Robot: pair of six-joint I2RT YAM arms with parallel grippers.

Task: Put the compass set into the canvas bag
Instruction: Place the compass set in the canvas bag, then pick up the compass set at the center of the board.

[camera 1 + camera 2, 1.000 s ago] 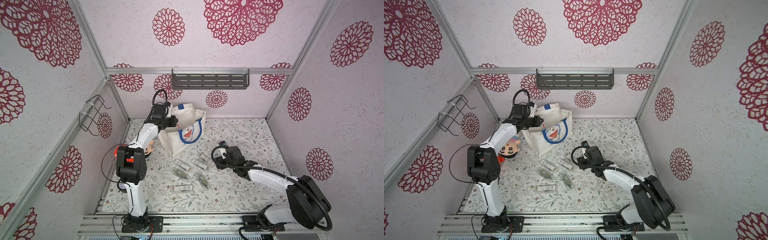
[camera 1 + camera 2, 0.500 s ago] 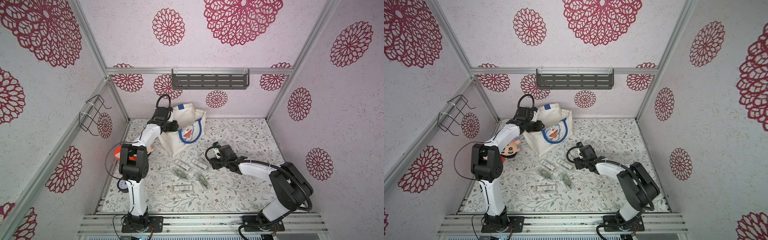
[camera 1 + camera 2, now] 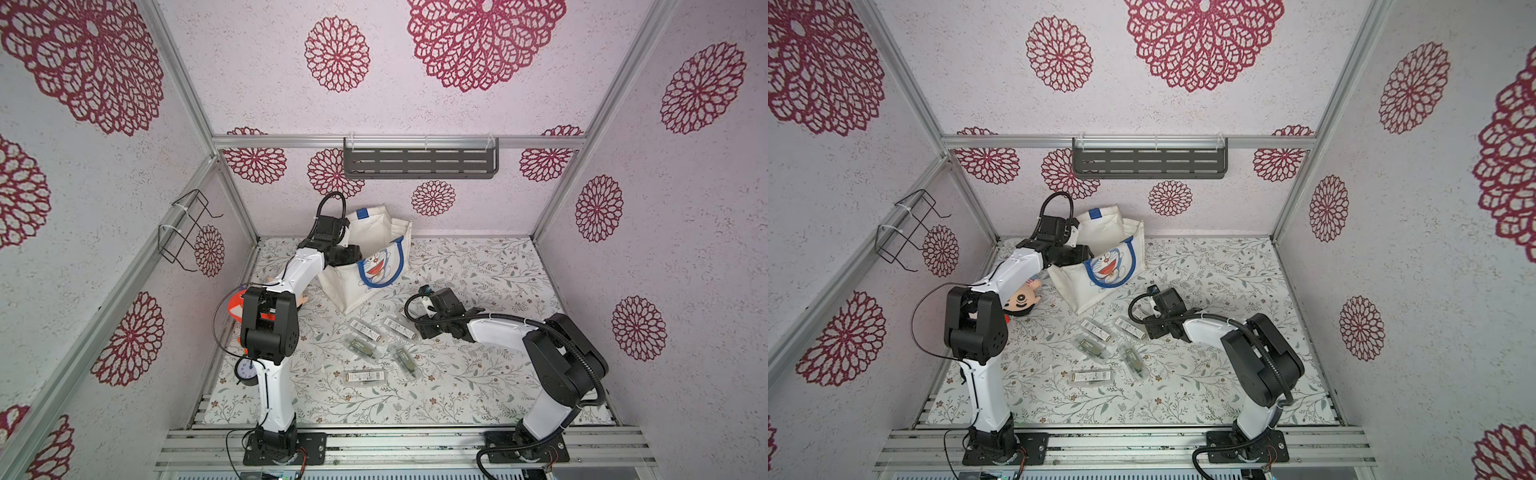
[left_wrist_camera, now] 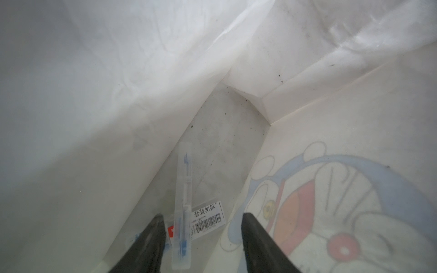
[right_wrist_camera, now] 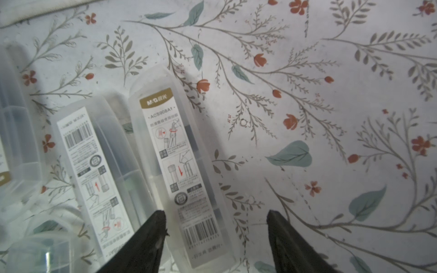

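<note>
The canvas bag [image 3: 376,272] [image 3: 1100,286] stands at the back of the table, mouth up, in both top views. My left gripper [image 3: 353,251] [image 4: 202,216] reaches into its mouth and is open. Below its fingers, loose on the bag floor, lies a clear compass set case [image 4: 183,189] across another labelled one [image 4: 208,217]. Several more compass set cases [image 3: 363,347] lie on the table in front of the bag. My right gripper [image 3: 417,330] [image 5: 215,215] hangs open, low over the near end of one case [image 5: 179,165], with a second case [image 5: 94,179] right beside it.
A plush doll head [image 3: 1021,301], an orange object [image 3: 237,307] and a small clock [image 3: 248,370] lie by the left arm. A wire rack [image 3: 183,228] hangs on the left wall and a dark shelf [image 3: 419,158] on the back wall.
My left gripper has opened inside the bag, and the case lies free on the bag floor. The right arm has moved left and down onto the cases on the table.
</note>
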